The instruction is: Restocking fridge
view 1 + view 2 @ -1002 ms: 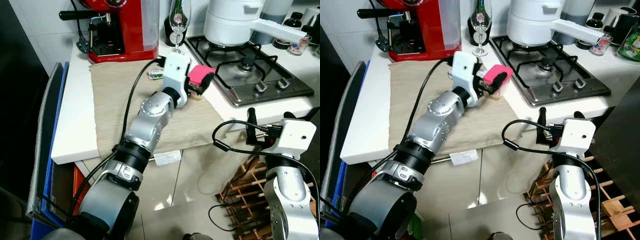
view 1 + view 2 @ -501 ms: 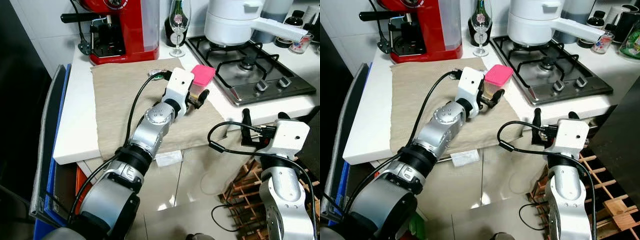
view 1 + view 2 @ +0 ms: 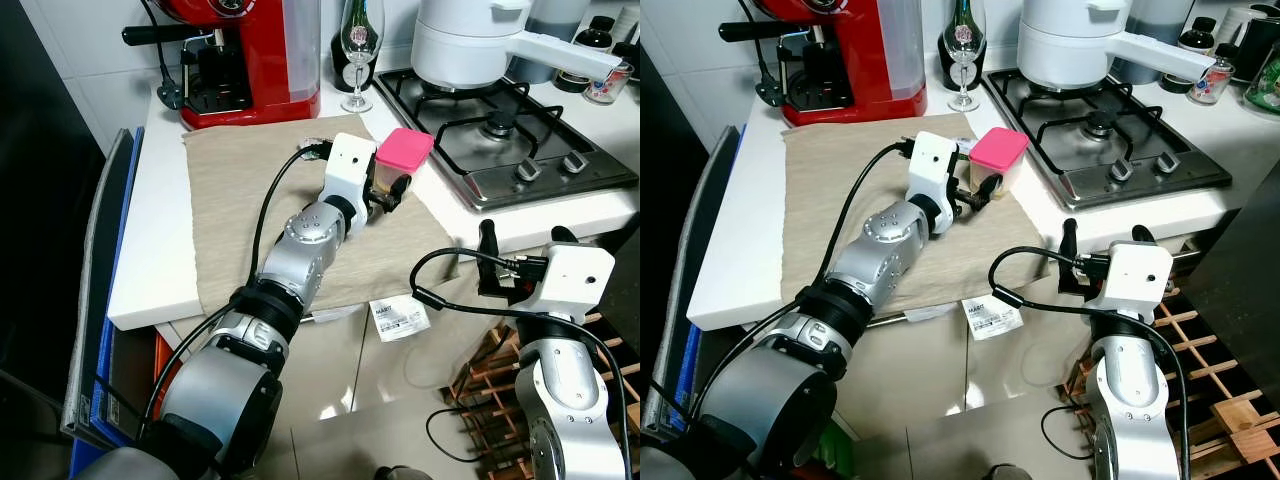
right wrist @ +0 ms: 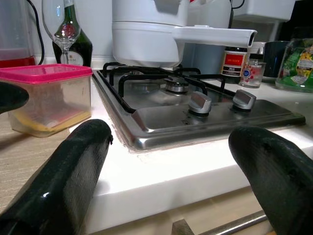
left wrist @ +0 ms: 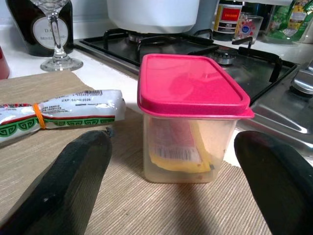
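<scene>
Left pincer (image 5: 171, 196) is gaping wide before the pink-lidded clear plastic tub (image 5: 188, 122); advancing squarely before closing looks wisest.

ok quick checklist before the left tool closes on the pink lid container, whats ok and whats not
1. Left tool open, one finger on each side of the pink-lidded container: ok.
2. Container upright on the beige mat, lid seated: ok.
3. Fingers touching the container walls: not ok, gaps show on both sides.
4. Wrapped packet beside the container, apart from it: ok.
5. Wine glass behind, away from the tool: ok.
6. Right tool open, low in front of the counter edge: ok.
</scene>
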